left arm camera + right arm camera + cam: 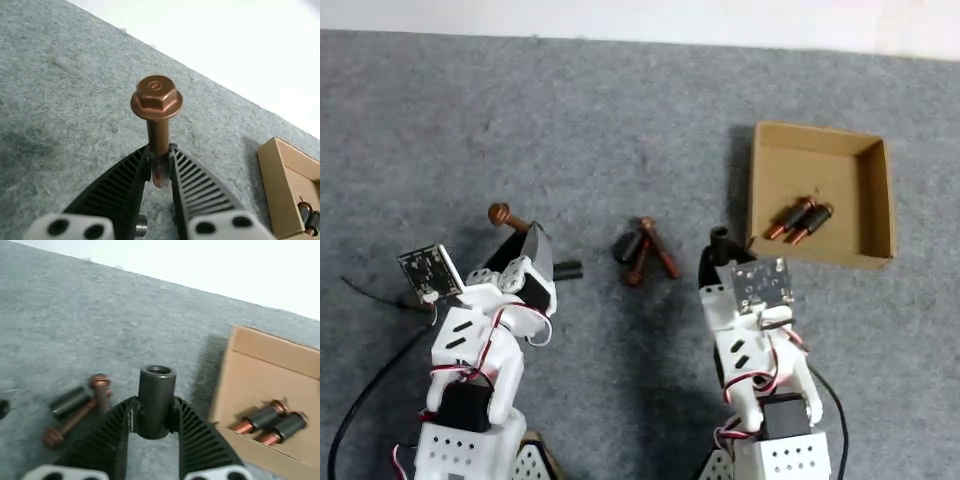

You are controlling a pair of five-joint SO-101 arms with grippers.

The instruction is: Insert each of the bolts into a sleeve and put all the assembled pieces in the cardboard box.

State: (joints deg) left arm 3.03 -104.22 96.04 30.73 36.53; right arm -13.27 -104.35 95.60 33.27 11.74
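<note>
My left gripper (523, 232) is shut on the shank of a copper bolt (501, 214), which it holds off the table with the hex head (156, 99) pointing away from the fingers (195, 180). My right gripper (720, 256) is shut on a black sleeve (157, 396), held upright with its open bore on top (721, 238). The cardboard box (810, 165) lies to the right of that gripper and holds two assembled pieces (800, 220), side by side (275, 422). Between the arms lie a loose sleeve (628, 246) and two bolts (663, 256).
Another black sleeve (568, 270) lies on the grey carpet beside the left gripper. The box wall (250, 385) is close to the right gripper. Open carpet stretches across the far half of the table (570, 120). A black cable (370, 300) trails at the left.
</note>
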